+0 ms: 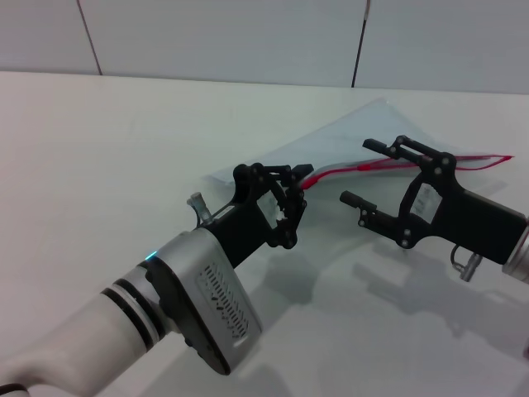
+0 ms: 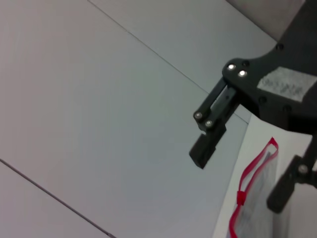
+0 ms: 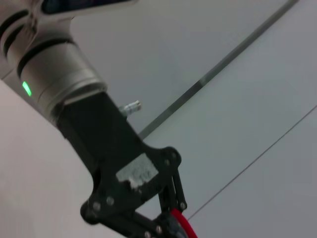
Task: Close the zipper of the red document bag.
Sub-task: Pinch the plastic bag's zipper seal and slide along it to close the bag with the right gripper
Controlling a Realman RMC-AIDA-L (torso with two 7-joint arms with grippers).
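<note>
The red document bag (image 1: 376,132) lies translucent and pale on the white table, its red zipper (image 1: 397,163) running along the near edge. My left gripper (image 1: 299,184) is at the zipper's left end, shut on that end of the red strip. The right wrist view shows the left gripper (image 3: 171,223) with the zipper (image 3: 182,227) coming out between its fingers. My right gripper (image 1: 364,172) is open just to the right, one finger on each side of the zipper line. In the left wrist view the right gripper (image 2: 242,173) straddles the zipper (image 2: 250,176), with a small red slider (image 2: 241,197) on the strip.
The white table (image 1: 107,165) stretches wide to the left and in front. A pale panelled wall (image 1: 248,37) rises behind the table's far edge.
</note>
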